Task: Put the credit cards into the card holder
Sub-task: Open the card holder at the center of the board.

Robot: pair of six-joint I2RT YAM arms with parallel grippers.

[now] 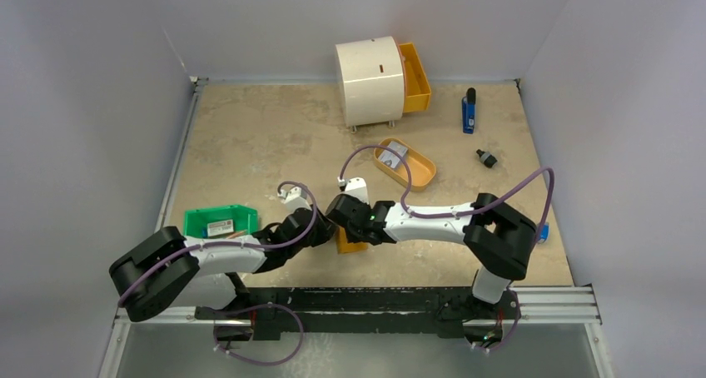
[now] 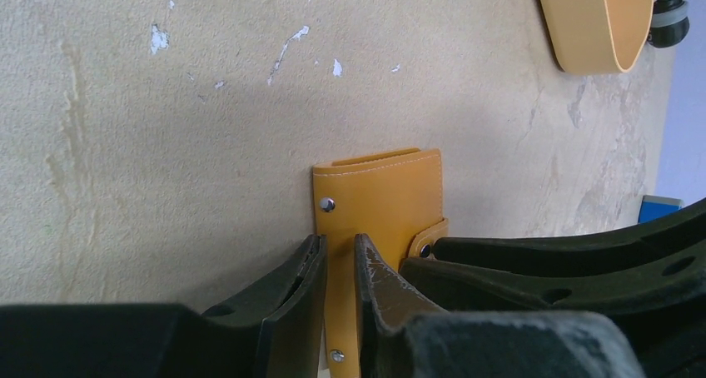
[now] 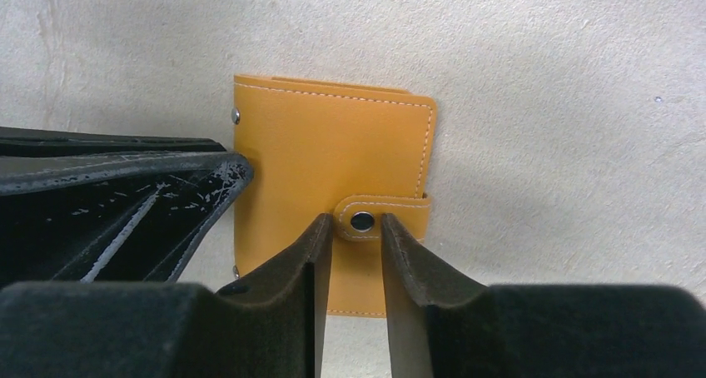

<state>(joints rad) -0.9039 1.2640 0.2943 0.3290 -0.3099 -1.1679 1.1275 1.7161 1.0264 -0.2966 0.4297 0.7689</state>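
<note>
Unsnapping the card holder (image 3: 333,145), flat between the arms
Left gripper (image 2: 339,241) straddles its spine edge, right gripper (image 3: 356,221) the snap tab (image 3: 405,216), both narrowly parted (grip unclear): pin the spine firmly and peel the tab upward.

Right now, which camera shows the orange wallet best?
Right wrist view: the wallet shows nearly whole, snap facing the camera. Left wrist view: fingers cover its lower part. Top view: only a sliver under the arms.
</note>
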